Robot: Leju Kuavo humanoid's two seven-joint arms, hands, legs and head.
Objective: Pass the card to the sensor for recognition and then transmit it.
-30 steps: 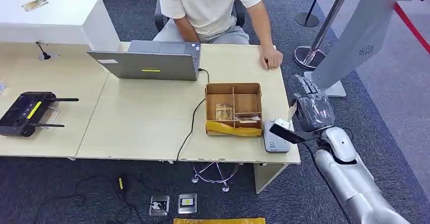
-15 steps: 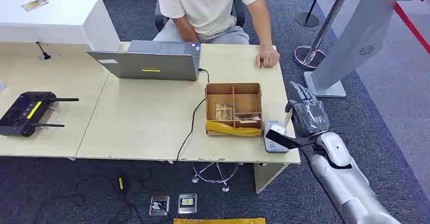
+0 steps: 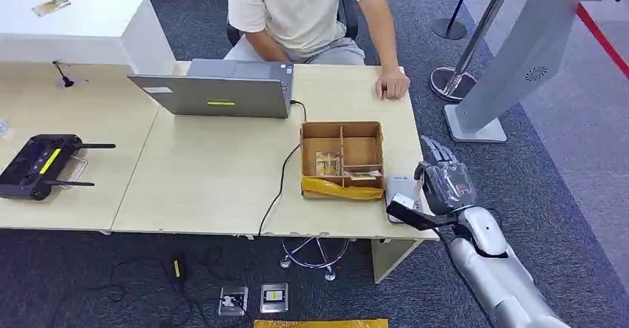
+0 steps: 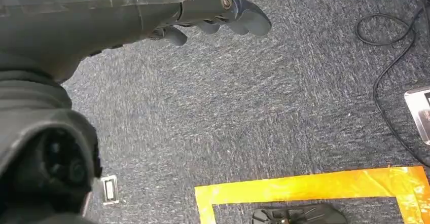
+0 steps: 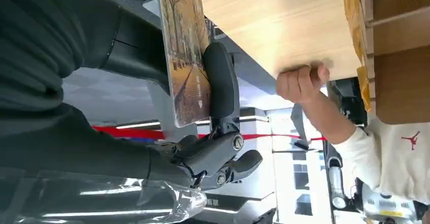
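Observation:
My right hand hovers at the table's front right corner, just right of the grey sensor lying flat there. In the right wrist view it pinches a card printed with an autumn tree avenue between the thumb and the fingers, and the card stands on edge. My left hand hangs over the dark carpet with its fingers loosely apart, holding nothing.
A compartmented cardboard box with cards in it stands left of the sensor. A seated person rests a hand on the table's far right edge. A laptop and its cable lie mid-table, and a black controller at far left.
My right hand has come down and slightly left with the card, ending closer to the sensor at the table corner. The person's hand has barely shifted.

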